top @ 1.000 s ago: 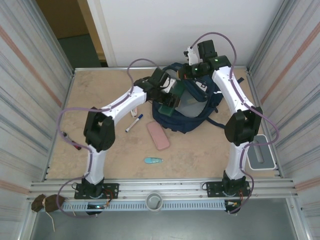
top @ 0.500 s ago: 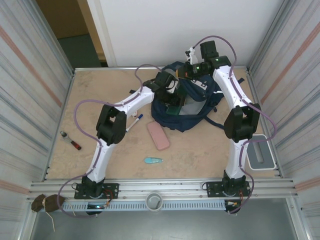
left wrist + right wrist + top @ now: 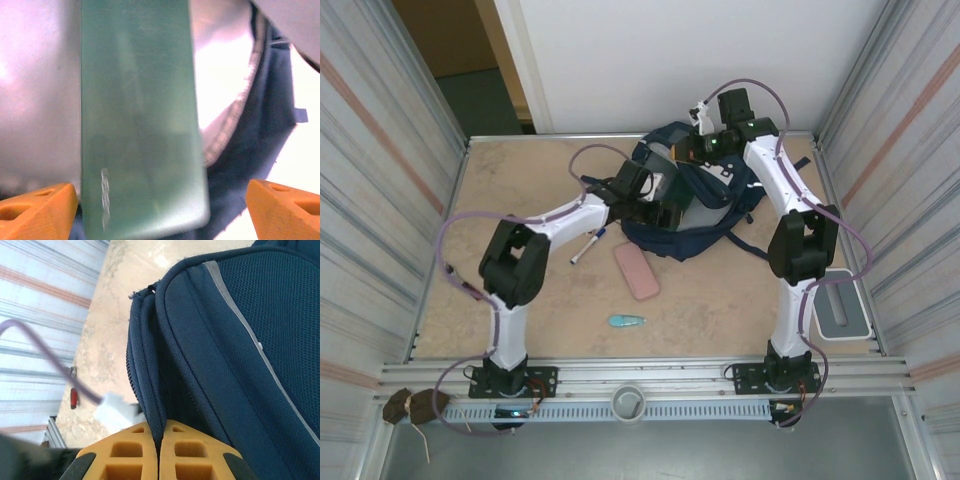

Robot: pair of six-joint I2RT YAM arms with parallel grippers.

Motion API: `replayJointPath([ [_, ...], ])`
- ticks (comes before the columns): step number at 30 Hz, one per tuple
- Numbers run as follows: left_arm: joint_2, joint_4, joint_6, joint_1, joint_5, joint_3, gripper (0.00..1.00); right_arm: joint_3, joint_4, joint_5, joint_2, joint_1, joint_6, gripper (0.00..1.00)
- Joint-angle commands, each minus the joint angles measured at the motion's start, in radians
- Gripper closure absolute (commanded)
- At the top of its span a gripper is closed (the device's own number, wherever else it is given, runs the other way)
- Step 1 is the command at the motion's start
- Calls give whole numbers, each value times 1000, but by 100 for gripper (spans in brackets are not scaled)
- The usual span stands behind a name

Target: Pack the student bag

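The student bag (image 3: 720,205) is a navy backpack lying at the back of the table with its mouth held up. My right gripper (image 3: 698,145) is shut on the rim fabric by the zip (image 3: 145,365); its orange fingers (image 3: 125,450) pinch the fold from both sides. My left gripper (image 3: 665,208) sits at the mouth, jaws wide open. A flat green book (image 3: 140,125) lies between them, against the bag's pale grey lining (image 3: 35,100). The book touches the left finger (image 3: 37,207) and stands apart from the right finger (image 3: 285,210).
On the table in front of the bag lie a pink case (image 3: 636,271), a blue and white marker (image 3: 587,245) and a small teal object (image 3: 627,321). A red-handled tool (image 3: 73,398) lies far left. A white and grey box (image 3: 843,305) sits at the right edge.
The left gripper carried the green book into the bag's mouth, opened, and has gone down a little. The right gripper keeps its hold on the rim.
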Motion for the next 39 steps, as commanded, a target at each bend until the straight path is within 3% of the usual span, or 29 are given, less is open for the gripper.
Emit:
replayJointPath([
  [1, -98, 53, 24, -17, -9, -97, 14, -29, 51, -16, -60, -8, 0, 100],
  [4, -107, 68, 10, -19, -16, -137, 18, -64, 69, -14, -66, -11, 2, 100],
  [9, -56, 43, -6, -18, 0, -96, 37, -86, 83, -18, -72, -11, 6, 100],
  [13, -16, 45, -24, -19, 3, -74, 44, -95, 93, -16, -82, -13, 6, 100],
  [30, 310, 102, -100, -25, 43, 369, 37, -278, 228, -44, -150, -18, 66, 100],
  [33, 240, 123, -85, -25, 51, 287, 34, -303, 230, -38, -165, -28, 66, 100],
  [39, -25, 204, -53, -24, 39, -29, 27, -321, 235, -23, -172, -51, 69, 100],
])
